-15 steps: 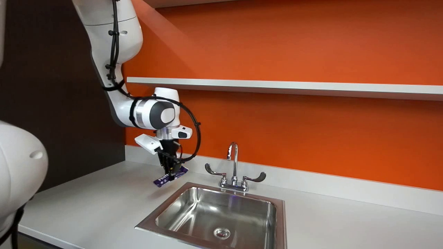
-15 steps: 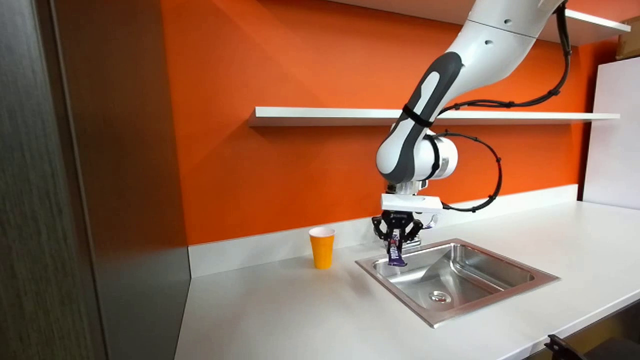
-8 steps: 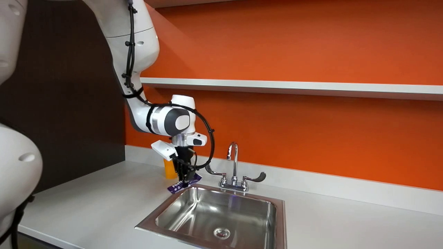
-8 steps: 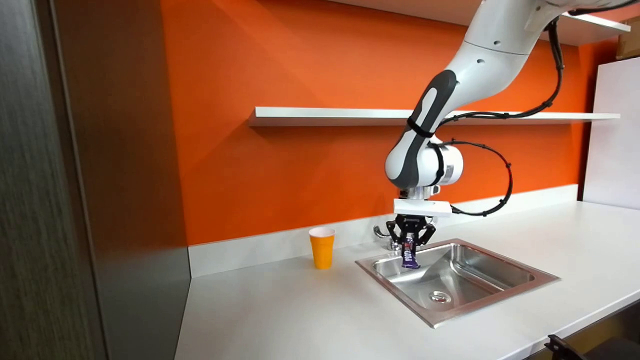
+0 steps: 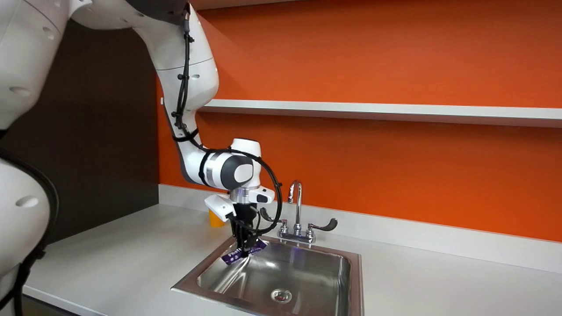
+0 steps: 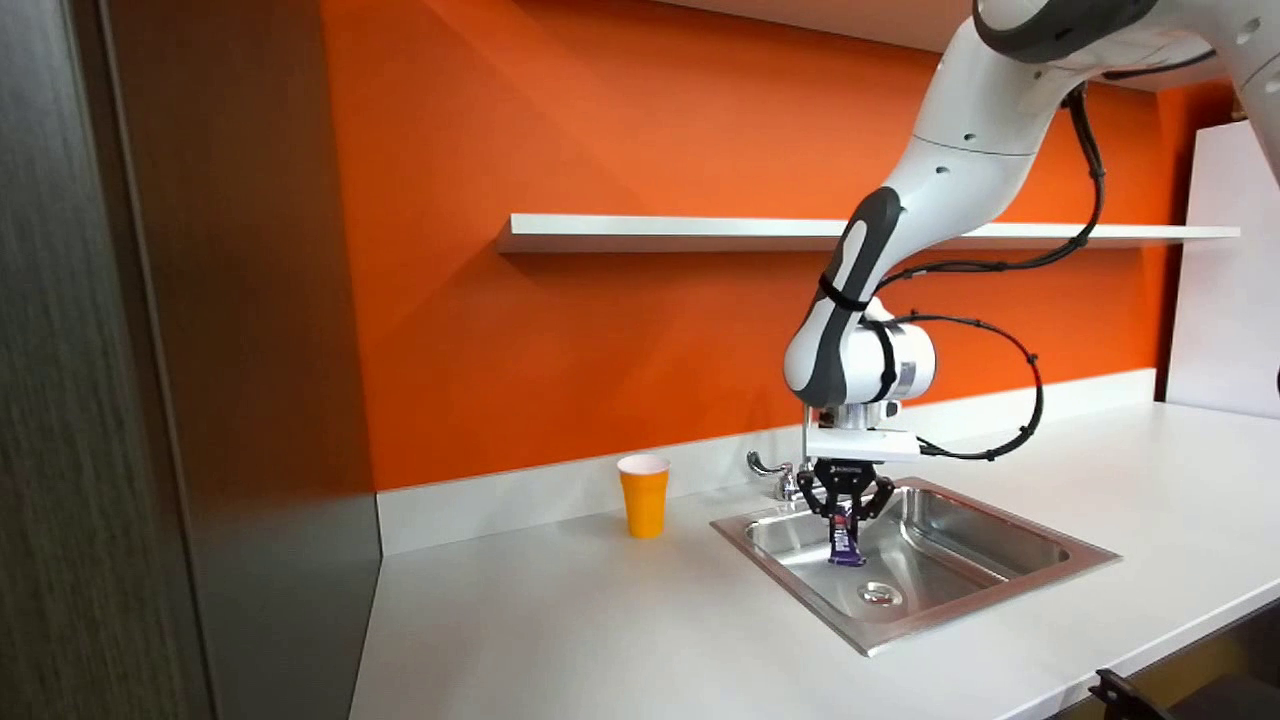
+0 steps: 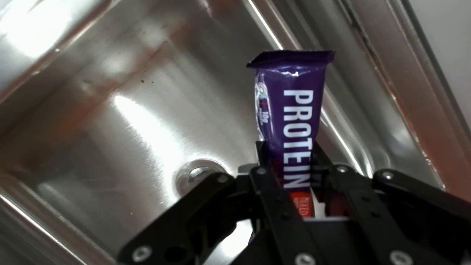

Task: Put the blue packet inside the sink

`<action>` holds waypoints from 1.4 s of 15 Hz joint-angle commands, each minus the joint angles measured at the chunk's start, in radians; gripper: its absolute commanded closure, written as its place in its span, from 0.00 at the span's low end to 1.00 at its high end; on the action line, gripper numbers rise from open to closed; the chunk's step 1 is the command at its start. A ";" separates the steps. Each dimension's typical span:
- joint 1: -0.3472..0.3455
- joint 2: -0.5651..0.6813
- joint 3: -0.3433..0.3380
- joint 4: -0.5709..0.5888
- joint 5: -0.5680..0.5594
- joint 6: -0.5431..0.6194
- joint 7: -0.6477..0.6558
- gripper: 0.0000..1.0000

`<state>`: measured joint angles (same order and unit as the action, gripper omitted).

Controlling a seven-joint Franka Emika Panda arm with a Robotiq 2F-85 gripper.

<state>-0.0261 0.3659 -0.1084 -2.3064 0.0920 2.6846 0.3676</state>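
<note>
blue packet (image 7: 294, 99): held in the air over the sink (image 5: 356, 285), resting on nothing that i can make out. my gripper (image 6: 844, 530) is clamped on it near the middle, so an end sticks out on each side; its white "protein" lettering reads clearly in the wrist view. in both exterior views the packet falls within the sink's outline; in the wrist view it shows to one side of the drain (image 7: 200, 173), towards one of the sink's walls. height above the sink floor, and whether any of it is below rim level: cannot tell. step in hand, as i judge it: the carry is all but done, lowering and release remain. next move calls for a small shift away from that wall, then a slow descent until the packet is close to the steel, then letting go with both ends clear of the rim. faucet (image 5: 298, 220) stands at the sink's back edge; i should give it room on the way down. orange cup (image 6: 644, 502) sits upright on the counter (image 6: 560, 620), apart from the sink, and should need nothing from me.
</note>
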 commanded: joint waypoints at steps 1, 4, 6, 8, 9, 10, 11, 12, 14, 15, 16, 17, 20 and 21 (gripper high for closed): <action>-0.036 0.055 -0.001 0.043 0.038 0.020 -0.050 0.93; -0.058 0.095 0.003 0.065 0.067 0.038 -0.064 0.93; -0.070 0.119 0.010 0.076 0.089 0.050 -0.078 0.93; -0.078 0.146 0.013 0.085 0.107 0.065 -0.086 0.93; -0.082 0.161 0.017 0.089 0.115 0.072 -0.090 0.93; -0.085 0.173 0.018 0.093 0.121 0.078 -0.094 0.93; -0.088 0.188 0.021 0.096 0.127 0.085 -0.097 0.93; -0.090 0.200 0.022 0.100 0.132 0.091 -0.099 0.93; -0.093 0.229 0.024 0.109 0.140 0.104 -0.101 0.93; -0.093 0.242 0.022 0.113 0.141 0.109 -0.101 0.93; -0.095 0.256 0.023 0.117 0.141 0.115 -0.102 0.93; -0.097 0.269 0.025 0.121 0.142 0.118 -0.103 0.93; -0.100 0.299 0.027 0.132 0.144 0.127 -0.102 0.93; -0.101 0.306 0.027 0.135 0.145 0.130 -0.101 0.93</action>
<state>-0.0939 0.6455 -0.1095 -2.1969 0.2091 2.8020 0.3034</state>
